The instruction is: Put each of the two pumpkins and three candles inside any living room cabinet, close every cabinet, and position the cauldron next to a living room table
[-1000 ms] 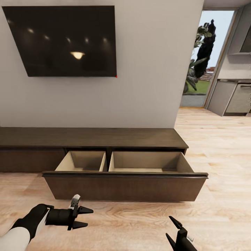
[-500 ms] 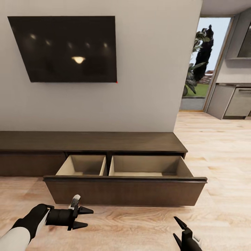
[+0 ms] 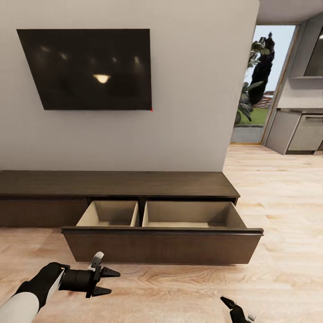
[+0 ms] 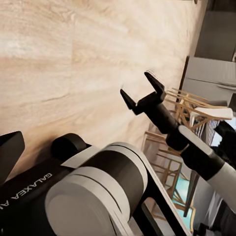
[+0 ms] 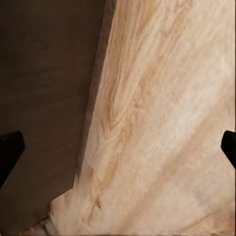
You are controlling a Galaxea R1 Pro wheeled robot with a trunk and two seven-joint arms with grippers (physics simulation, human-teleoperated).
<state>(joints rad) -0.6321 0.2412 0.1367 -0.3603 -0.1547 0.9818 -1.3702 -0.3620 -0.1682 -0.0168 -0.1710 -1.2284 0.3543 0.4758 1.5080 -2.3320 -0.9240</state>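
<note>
Your cabinet [image 3: 116, 185] sits along the wall, its wide drawer [image 3: 161, 244] pulled out, two bare compartments inside, nothing in them. Open wood floor [image 3: 278, 188] runs between the drawer front and your arms, and off to the right toward the grey kitchen units [image 3: 299, 132] and the glass door [image 3: 258, 85]. TV [image 3: 89, 69] hangs above.

Left gripper [image 3: 109, 281] hovers low over the floor, jaws spread, empty. Right gripper [image 4: 142, 91] jaws apart, holding nothing.

Versus a second ago: view has tilted up and the cabinet looks slightly farther; right gripper sits lower in frame.
</note>
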